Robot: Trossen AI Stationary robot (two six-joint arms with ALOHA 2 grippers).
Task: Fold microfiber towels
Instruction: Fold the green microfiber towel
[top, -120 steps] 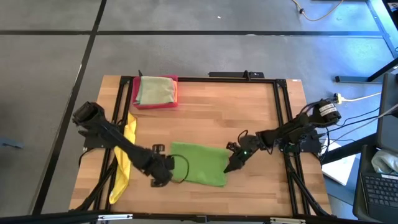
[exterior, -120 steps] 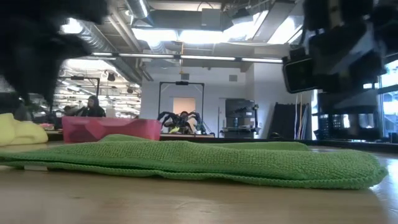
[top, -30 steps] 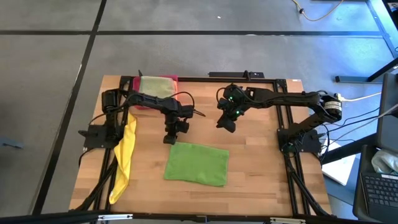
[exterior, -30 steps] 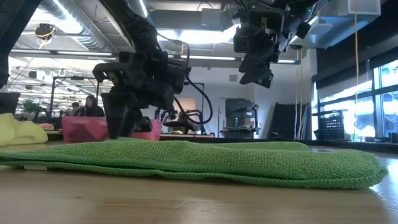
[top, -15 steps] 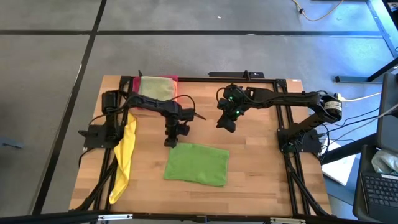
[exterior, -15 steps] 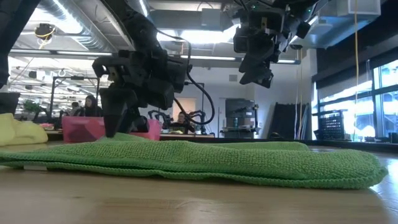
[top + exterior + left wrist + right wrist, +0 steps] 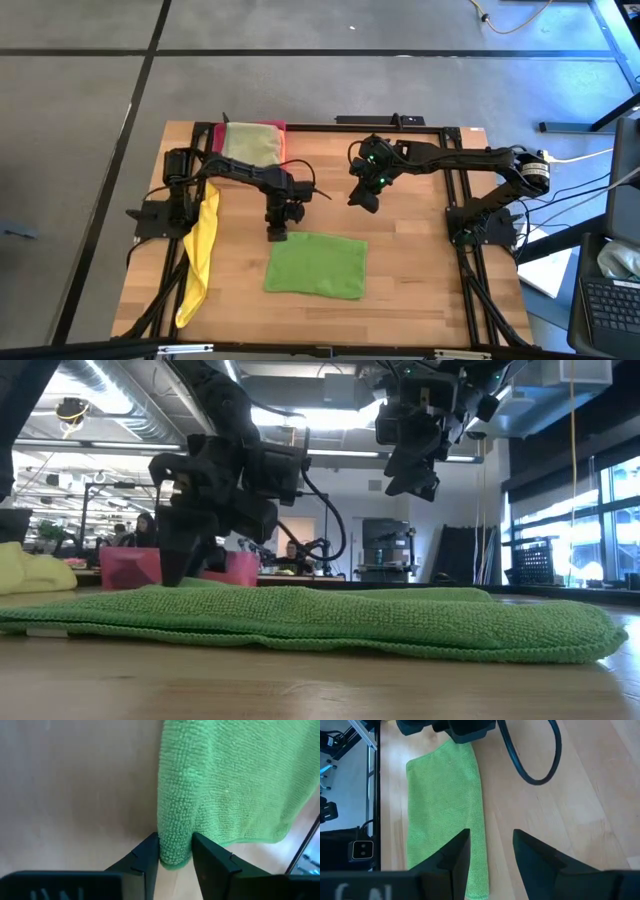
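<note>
Light falls evenly on my worktop (image 7: 400,250), with only soft, faint shadows beside the bright green towel (image 7: 316,266). At table height, ceiling lights (image 7: 300,415) glare white behind my arms, which show as dark shapes, and the towel's near edge is fairly sharp.

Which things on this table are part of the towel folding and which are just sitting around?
Part of the job: green towel, yellow towel, folded olive towel, left claw at the green towel's corner.
Just there: pink tray, black cable.

One towel (image 7: 315,265) lies near the table's (image 7: 420,290) front; the tray (image 7: 250,147) sits far left, another towel (image 7: 197,250) at the left edge.
</note>
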